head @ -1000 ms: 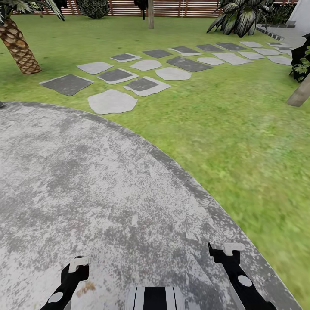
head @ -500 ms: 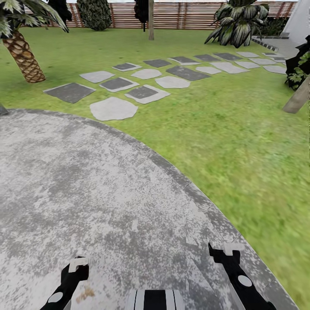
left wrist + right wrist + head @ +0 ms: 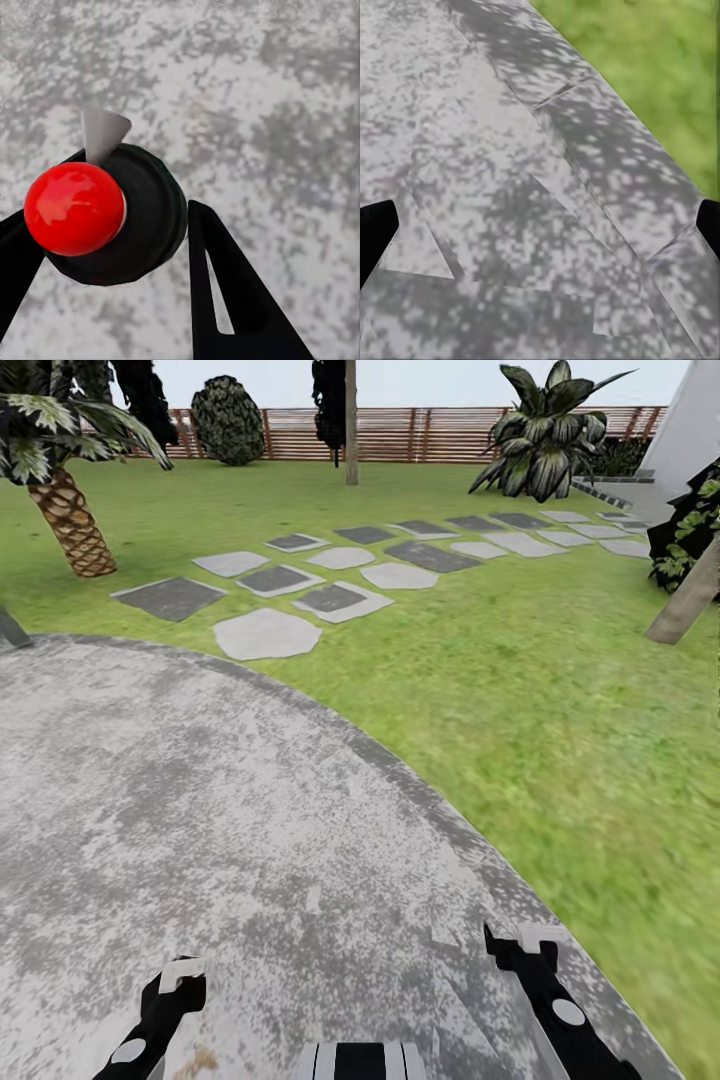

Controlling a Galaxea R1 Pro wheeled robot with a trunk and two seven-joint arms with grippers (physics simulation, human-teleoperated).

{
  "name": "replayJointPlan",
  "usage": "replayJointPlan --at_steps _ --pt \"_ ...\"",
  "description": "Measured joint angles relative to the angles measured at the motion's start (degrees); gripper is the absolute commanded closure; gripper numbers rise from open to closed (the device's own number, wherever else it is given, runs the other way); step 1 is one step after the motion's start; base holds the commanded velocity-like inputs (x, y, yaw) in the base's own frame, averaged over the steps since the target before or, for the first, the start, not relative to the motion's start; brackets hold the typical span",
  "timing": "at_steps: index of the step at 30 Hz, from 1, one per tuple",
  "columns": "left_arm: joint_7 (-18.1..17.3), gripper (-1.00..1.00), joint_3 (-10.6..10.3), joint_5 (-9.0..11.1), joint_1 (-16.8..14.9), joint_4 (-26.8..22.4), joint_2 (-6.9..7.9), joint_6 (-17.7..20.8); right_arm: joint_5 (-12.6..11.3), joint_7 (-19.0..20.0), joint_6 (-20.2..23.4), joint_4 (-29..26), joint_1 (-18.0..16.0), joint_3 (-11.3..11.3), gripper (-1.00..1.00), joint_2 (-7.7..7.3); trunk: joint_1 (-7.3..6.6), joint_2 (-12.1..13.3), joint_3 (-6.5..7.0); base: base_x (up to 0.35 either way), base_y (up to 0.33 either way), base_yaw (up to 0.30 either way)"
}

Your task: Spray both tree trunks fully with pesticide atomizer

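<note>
- Head view: we stand on a mottled grey round paved patch (image 3: 200, 810) edged by blurry bright-green grass floor (image 3: 560, 690). Grey stepping stones (image 3: 330, 575) lead toward a brown slatted wooden fence (image 3: 420, 435). One straight grey-tan tree trunk (image 3: 351, 420) rises near the fence, another leans at the right edge (image 3: 685, 605); both are well apart from us. The cross-hatched palm (image 3: 72, 525) could be mistaken for a target.
- Left wrist view: our left hand (image 3: 112, 247) is clamped on the black pesticide atomizer with a red round cap and grey nozzle (image 3: 105, 214). We judge the grip sits low on the body, so jolts while driving might tilt or drop it.
- Right wrist view: our right hand (image 3: 540, 232) has its black fingers (image 3: 375, 232) spread wide apart, empty, over paving near the grass edge.
</note>
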Motion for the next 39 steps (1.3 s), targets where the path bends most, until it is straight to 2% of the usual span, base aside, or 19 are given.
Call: replayJointPlan --at_steps 6,13,17,25,29,39 --pt "0.01 1.00 -0.02 0.07 0.04 0.12 -0.13 -0.03 0.09 -0.26 -0.32 0.66 0.08 -0.01 -1.00 0.09 -0.08 0.04 0.82 0.000 0.000 -0.056" --pt "0.25 1.00 0.33 -0.10 0.17 0.23 0.11 0.56 0.26 -0.24 -0.24 0.65 0.09 0.08 -1.00 0.02 -0.26 0.13 2.96 0.000 0.000 -0.134" --pt "0.45 1.00 0.24 -0.11 0.27 0.57 0.14 0.72 0.31 -0.12 -0.67 2.86 0.32 0.13 -1.00 0.10 -0.36 0.19 4.19 0.000 0.000 -0.134" --pt "0.63 1.00 0.38 0.04 1.69 1.61 0.09 0.88 0.29 -0.01 -8.40 9.91 0.58 0.09 -1.00 -0.42 -0.57 0.30 6.65 0.000 0.000 -0.134" --pt "0.64 1.00 0.59 0.14 1.98 4.03 0.05 0.58 0.22 -0.12 -11.93 16.47 0.62 0.11 -1.00 -1.02 -0.67 0.35 7.88 0.000 0.000 -0.133" --pt "0.72 1.00 0.77 0.25 3.30 6.31 0.13 0.24 0.15 -0.03 -14.67 21.63 0.63 0.15 -1.00 -1.14 -0.93 0.48 10.94 0.000 0.000 -0.090"
